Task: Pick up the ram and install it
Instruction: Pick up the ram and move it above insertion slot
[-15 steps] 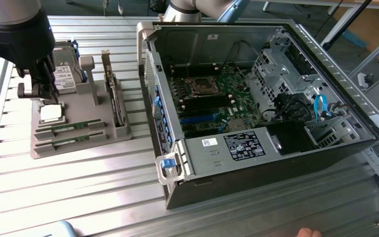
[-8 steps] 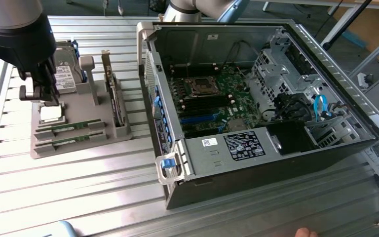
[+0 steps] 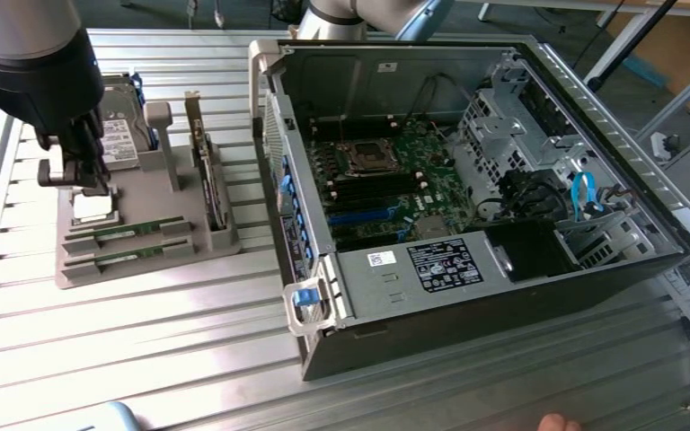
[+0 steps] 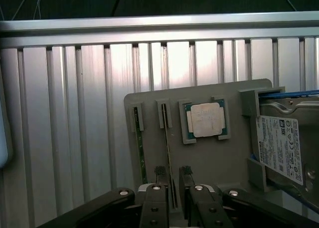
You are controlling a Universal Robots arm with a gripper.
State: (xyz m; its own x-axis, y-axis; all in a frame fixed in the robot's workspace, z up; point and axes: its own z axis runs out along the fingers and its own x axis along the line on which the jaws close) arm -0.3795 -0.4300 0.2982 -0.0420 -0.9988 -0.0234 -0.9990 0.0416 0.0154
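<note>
Two ram sticks stand on edge in slots of the grey holder tray [image 3: 141, 269]. In the wrist view one ram stick [image 4: 140, 153] shows its green side, and the other ram stick [image 4: 170, 158] is a thin dark line edge-on. My gripper [image 4: 173, 174] is open, and its two fingertips [image 4: 160, 174] straddle the line of that second stick from above. In the exterior view the gripper [image 3: 78, 184] hangs over the tray's near end, above the ram sticks [image 3: 123, 236]. The open computer case [image 3: 465, 296] with its motherboard [image 3: 393, 180] lies to the exterior view's right.
The tray also carries a square silver processor [image 4: 205, 119], a hard drive [image 4: 281, 148] and an upright expansion card [image 3: 209, 184]. The slatted metal table [image 3: 141, 359] runs all around. A person's fingertip [image 3: 557, 422] shows at the table's near edge.
</note>
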